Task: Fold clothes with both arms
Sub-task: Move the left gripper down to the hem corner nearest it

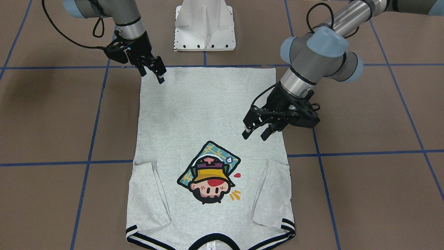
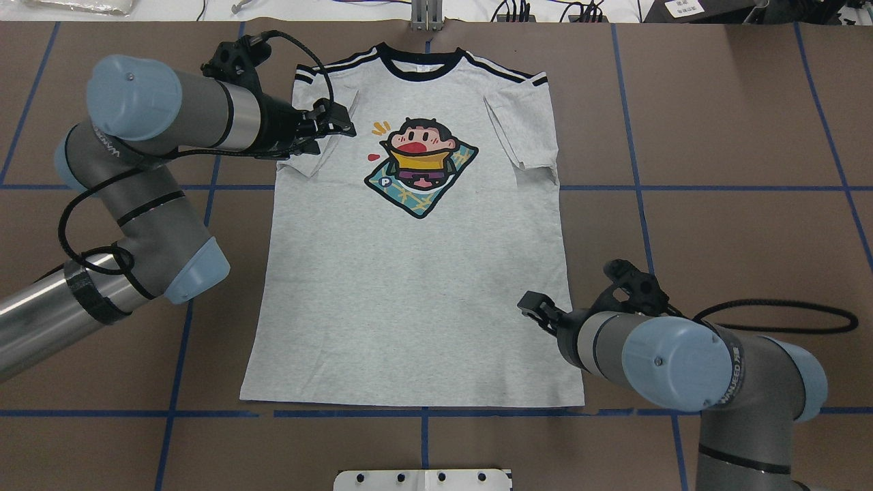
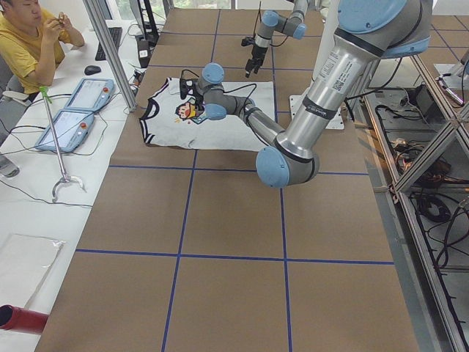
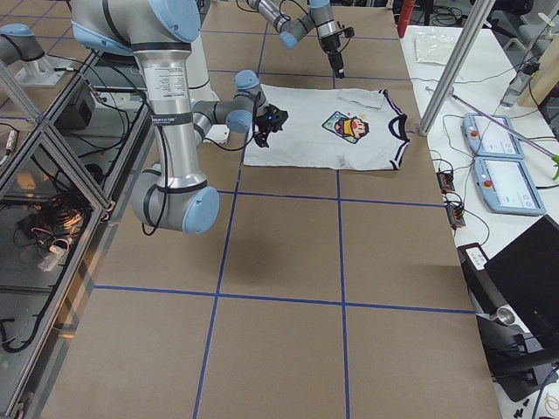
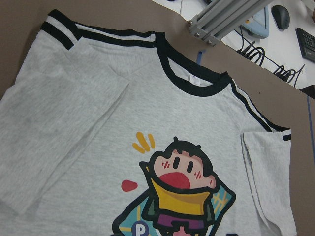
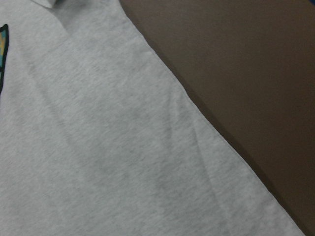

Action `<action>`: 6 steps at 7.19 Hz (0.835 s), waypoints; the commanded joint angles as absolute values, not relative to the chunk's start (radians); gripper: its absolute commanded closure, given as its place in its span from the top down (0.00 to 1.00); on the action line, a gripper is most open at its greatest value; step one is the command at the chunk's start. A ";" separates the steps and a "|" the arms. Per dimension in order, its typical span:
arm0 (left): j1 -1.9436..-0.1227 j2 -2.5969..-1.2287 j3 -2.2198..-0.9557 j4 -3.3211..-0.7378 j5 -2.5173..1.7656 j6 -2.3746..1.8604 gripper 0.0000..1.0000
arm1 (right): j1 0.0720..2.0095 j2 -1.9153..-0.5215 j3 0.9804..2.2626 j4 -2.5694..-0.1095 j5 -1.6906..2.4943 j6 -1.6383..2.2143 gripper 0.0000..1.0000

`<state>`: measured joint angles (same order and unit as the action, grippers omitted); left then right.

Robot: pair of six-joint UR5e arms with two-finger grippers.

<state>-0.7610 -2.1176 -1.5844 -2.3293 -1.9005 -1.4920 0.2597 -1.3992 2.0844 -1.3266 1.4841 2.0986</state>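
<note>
The grey T-shirt (image 1: 208,114) lies flat and face up on the brown table, collar away from the robot and hem near the base. Both sleeves are folded inward over the body. The cartoon print (image 2: 419,164) shows. My left gripper (image 1: 255,134) is open and empty, hovering over the shirt's edge just below the folded left sleeve (image 2: 310,146). My right gripper (image 1: 152,74) is open and empty above the hem corner on my right side (image 2: 528,303). The left wrist view shows collar and print (image 5: 182,182); the right wrist view shows the shirt's side edge (image 6: 98,147).
The white pedestal base (image 1: 205,26) stands just behind the hem. Blue tape lines (image 2: 682,187) cross the brown table. An aluminium post (image 2: 426,13) stands beyond the collar. An operator (image 3: 29,37) sits at a side desk with teach pendants (image 3: 73,110).
</note>
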 commanded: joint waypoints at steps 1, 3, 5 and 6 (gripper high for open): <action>-0.758 -2.100 -1.617 -2.324 -1.919 -1.493 0.77 | 0.174 -1.489 2.120 -1.333 1.439 2.247 0.94; -0.758 -2.086 -1.631 -2.316 -1.919 -1.493 0.77 | 0.111 -1.511 2.111 -1.335 1.424 2.256 0.90; -0.758 -2.083 -1.631 -2.316 -1.919 -1.491 0.77 | 0.080 -1.534 2.108 -1.333 1.410 2.256 0.83; -0.758 -2.083 -1.632 -2.316 -1.919 -1.491 0.77 | 0.075 -1.535 2.108 -1.333 1.407 2.256 0.82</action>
